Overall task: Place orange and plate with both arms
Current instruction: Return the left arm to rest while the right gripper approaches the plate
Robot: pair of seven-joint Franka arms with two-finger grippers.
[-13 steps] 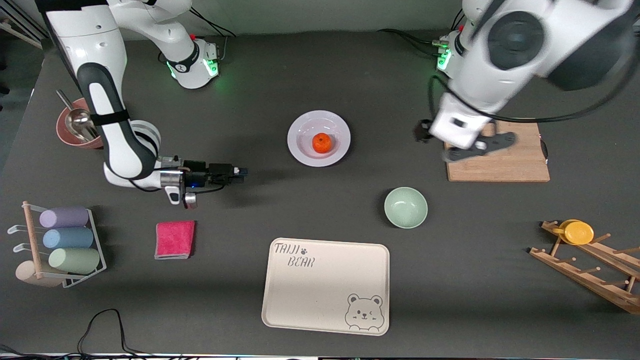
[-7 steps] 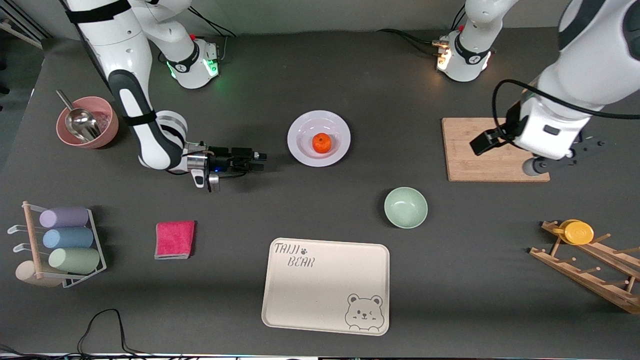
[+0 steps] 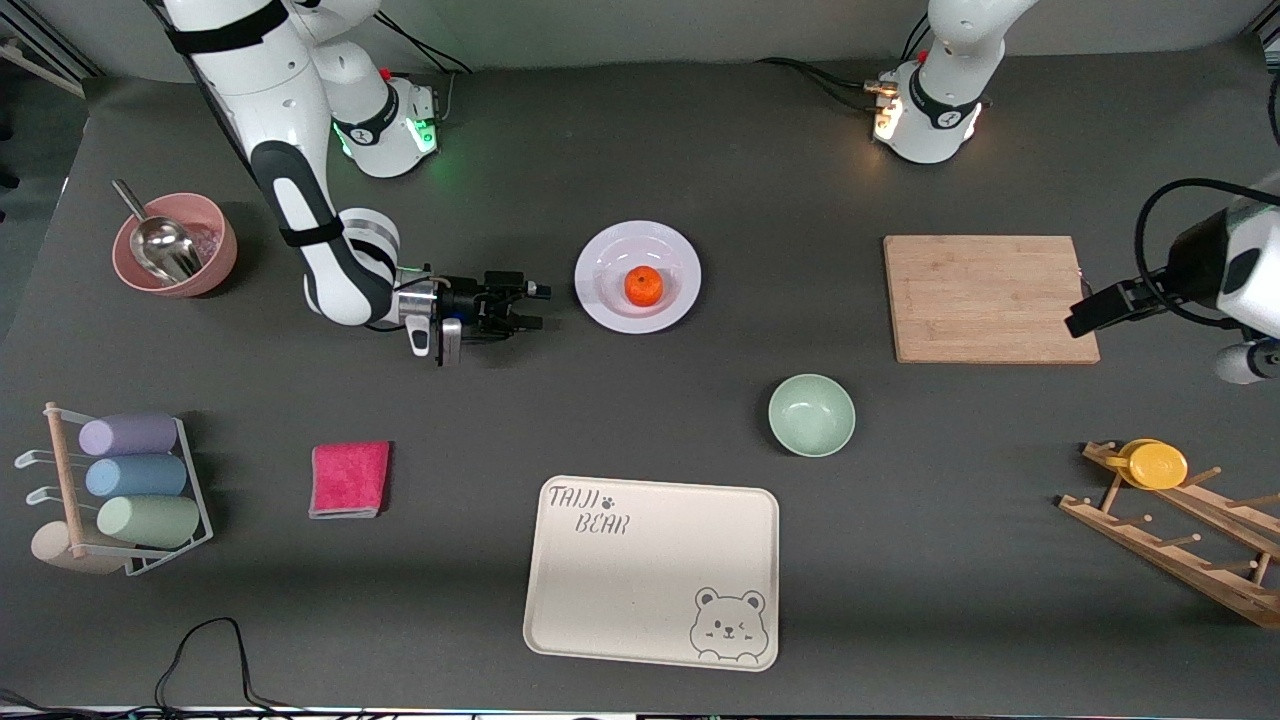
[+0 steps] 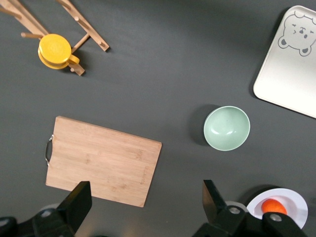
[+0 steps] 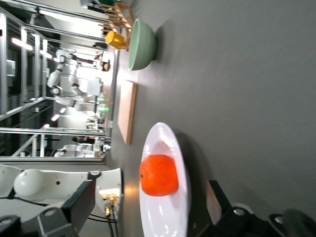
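The orange (image 3: 644, 286) sits in the middle of the white plate (image 3: 604, 300), which rests on the table between the two arm bases. My right gripper (image 3: 538, 307) is low by the table, open and empty, just short of the plate's rim on the right arm's side. In the right wrist view its open gripper (image 5: 148, 207) frames the orange (image 5: 159, 175) and the plate (image 5: 163, 217). My left gripper (image 4: 143, 207) is open and empty, high over the table past the cutting board's end. From there the orange (image 4: 274, 206) and the plate (image 4: 297, 210) show far off.
A wooden cutting board (image 3: 988, 298) lies toward the left arm's end. A pale green bowl (image 3: 811, 414) and a cream bear tray (image 3: 650, 570) lie nearer the camera than the plate. Also here: a rack with a yellow dish (image 3: 1158, 465), a pink cloth (image 3: 349, 479), a cup rack (image 3: 130, 490), and a pink bowl with a scoop (image 3: 175, 245).
My right gripper has moved along the table toward the plate. My left arm has swung away from over the cutting board, out toward its end of the table.
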